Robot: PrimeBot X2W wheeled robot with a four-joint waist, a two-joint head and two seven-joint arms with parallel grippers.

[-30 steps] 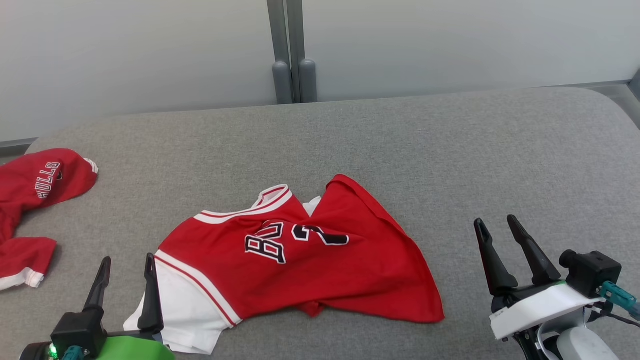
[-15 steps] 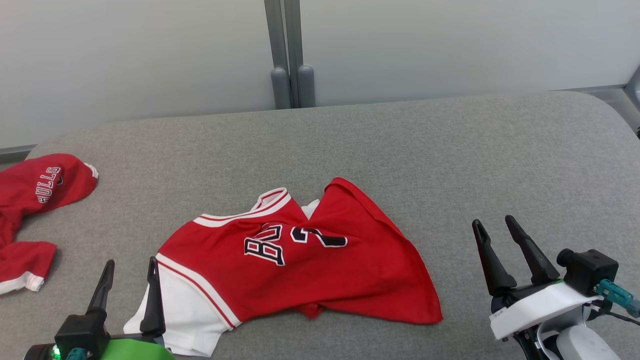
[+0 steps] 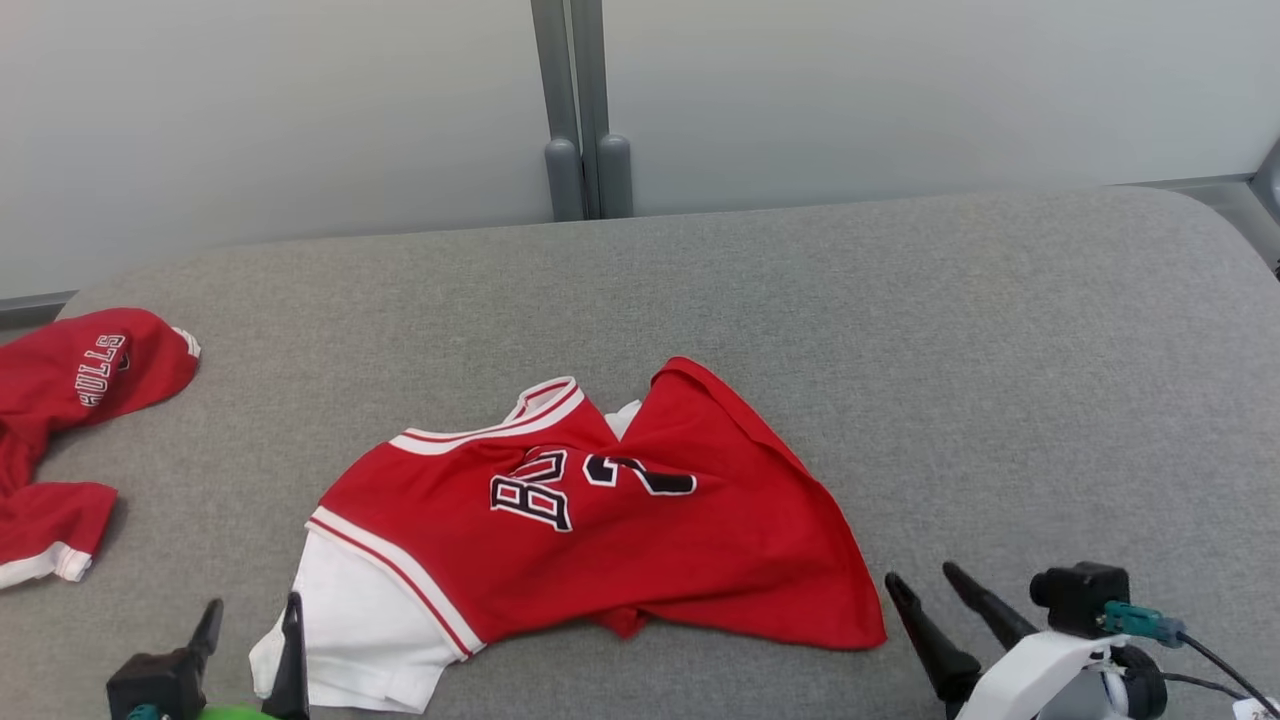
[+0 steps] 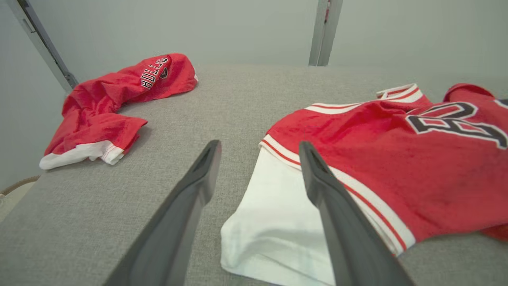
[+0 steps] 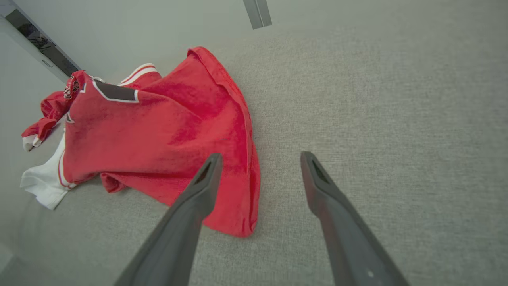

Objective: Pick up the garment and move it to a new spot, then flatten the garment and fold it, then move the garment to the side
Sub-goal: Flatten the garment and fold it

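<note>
Jersey (image 3: pixel 620 545) reads "BU", "2" — second red garment (image 4: pixel 107 103), "BULLS".

**Grey desk, two red garments**

You have a desk (image 3: pixel 950 330) covered in grey fabric, with rounded far corners. A red jersey (image 3: pixel 640 540) lies crumpled near its front middle, with a white part sticking out on the left. Well apart, at the left edge, a second red garment (image 3: pixel 60 400) lies bunched.
</note>
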